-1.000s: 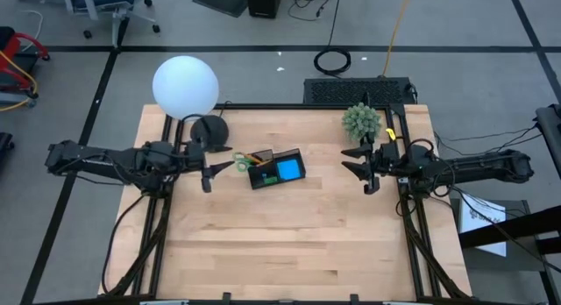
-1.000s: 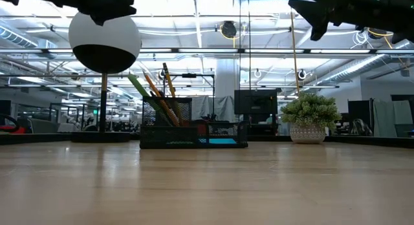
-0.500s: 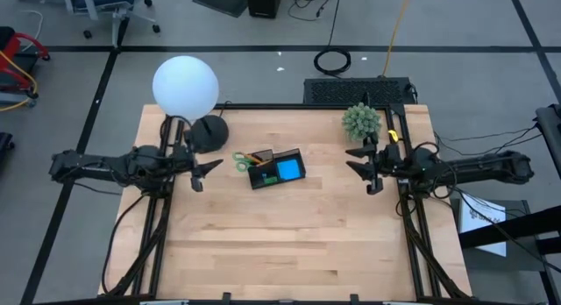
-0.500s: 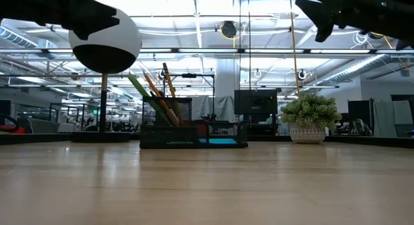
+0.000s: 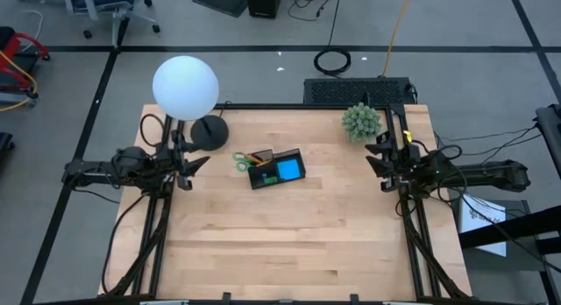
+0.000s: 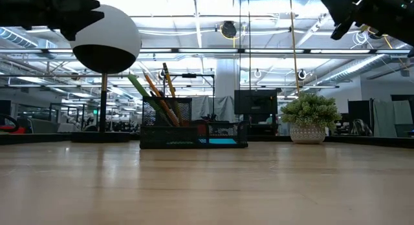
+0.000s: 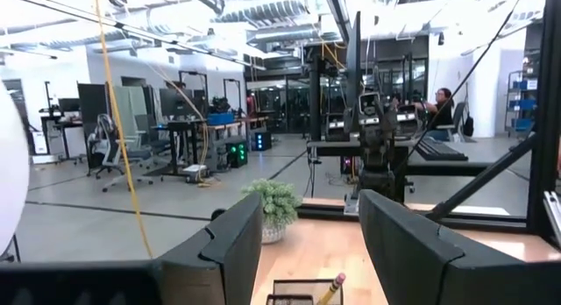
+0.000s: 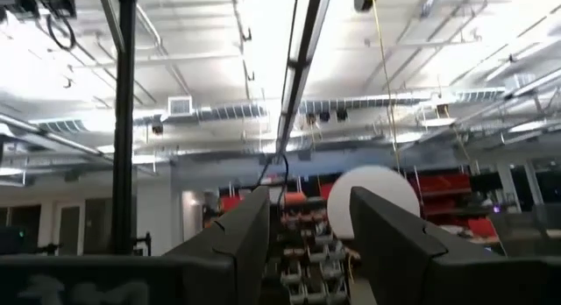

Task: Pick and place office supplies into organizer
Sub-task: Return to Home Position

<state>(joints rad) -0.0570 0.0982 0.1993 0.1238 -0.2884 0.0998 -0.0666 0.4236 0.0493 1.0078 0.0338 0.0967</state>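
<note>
two neighbours, lamp and plant, flank organizer.

High cam: overhead, straight down, whole table. Low cam: tabletop level, facing across. Both show the organizer.

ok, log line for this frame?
left tool: open, empty, left side | right tool: open, empty, right side | black mesh desk organizer: holds blue square sticky pad, green-handled scissors, orange pencil

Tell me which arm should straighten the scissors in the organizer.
Left, probably. The left tool hangs open nearer the scissors, which lean out of the organizer on its side; the right tool is farther off by the plant.
</note>
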